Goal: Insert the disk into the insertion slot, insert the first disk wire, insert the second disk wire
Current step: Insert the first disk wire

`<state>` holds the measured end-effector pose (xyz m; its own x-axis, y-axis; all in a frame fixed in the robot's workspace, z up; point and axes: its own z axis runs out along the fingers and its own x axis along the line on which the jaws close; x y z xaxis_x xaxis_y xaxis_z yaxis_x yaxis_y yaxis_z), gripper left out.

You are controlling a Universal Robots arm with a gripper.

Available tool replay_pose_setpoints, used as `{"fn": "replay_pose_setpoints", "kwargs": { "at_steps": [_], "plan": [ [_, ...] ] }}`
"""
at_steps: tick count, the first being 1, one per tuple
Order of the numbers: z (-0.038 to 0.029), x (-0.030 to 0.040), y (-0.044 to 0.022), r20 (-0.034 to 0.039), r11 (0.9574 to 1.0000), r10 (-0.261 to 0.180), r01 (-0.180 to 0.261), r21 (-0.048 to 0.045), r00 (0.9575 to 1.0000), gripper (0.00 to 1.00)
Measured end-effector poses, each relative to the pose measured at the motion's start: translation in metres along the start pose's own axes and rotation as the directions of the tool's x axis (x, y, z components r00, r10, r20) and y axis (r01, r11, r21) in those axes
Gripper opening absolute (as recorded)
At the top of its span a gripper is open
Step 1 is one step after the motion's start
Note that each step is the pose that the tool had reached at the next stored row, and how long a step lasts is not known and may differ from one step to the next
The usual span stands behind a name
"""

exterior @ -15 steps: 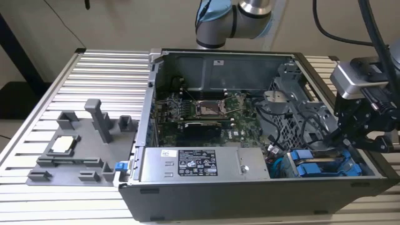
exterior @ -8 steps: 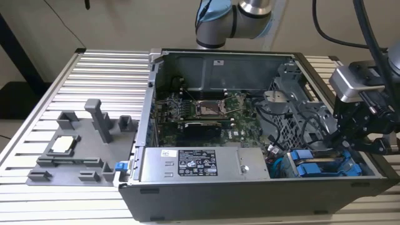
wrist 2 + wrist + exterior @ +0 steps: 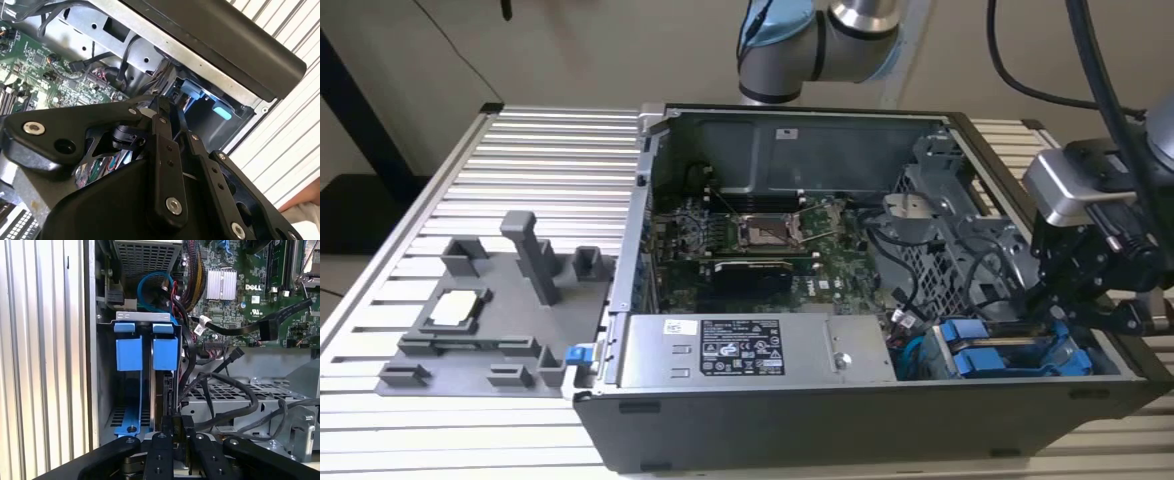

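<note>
- Open computer case [image 3: 854, 420] lies on the slatted table [image 3: 547, 150]. The drive cage [image 3: 145, 316] is at its corner on the exterior view's right.
- The insertion slot [image 3: 160, 385] holds the disk [image 3: 165, 347] on edge, just beside the other blue-framed drive [image 3: 127, 347].
- The gripper [image 3: 175, 427] sits at the disk's outer edge, fingers pressed together on it, as far as I can judge.
- Step in hand: step one, seating the disk. No wire handled yet.
- Black cables [image 3: 225, 390] run just beside the disk. My read: seating calls for a straight push along the bay, clear of them.
</note>
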<state>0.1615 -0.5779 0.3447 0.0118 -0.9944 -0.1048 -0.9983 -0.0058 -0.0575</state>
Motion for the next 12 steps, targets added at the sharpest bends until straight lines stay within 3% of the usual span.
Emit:
{"fn": "replay_pose_setpoints", "kwargs": {
  "at_steps": [6,12],
  "plan": [
    [0.0014,0.0004,0.0000,-0.0071,1.0000,0.000,0.000,-0.0049,1.0000,0.19],
    [0.0030,0.0007,0.0001,-0.0079,1.0000,0.000,0.000,-0.0051,1.0000,0.19]
  ]
}}
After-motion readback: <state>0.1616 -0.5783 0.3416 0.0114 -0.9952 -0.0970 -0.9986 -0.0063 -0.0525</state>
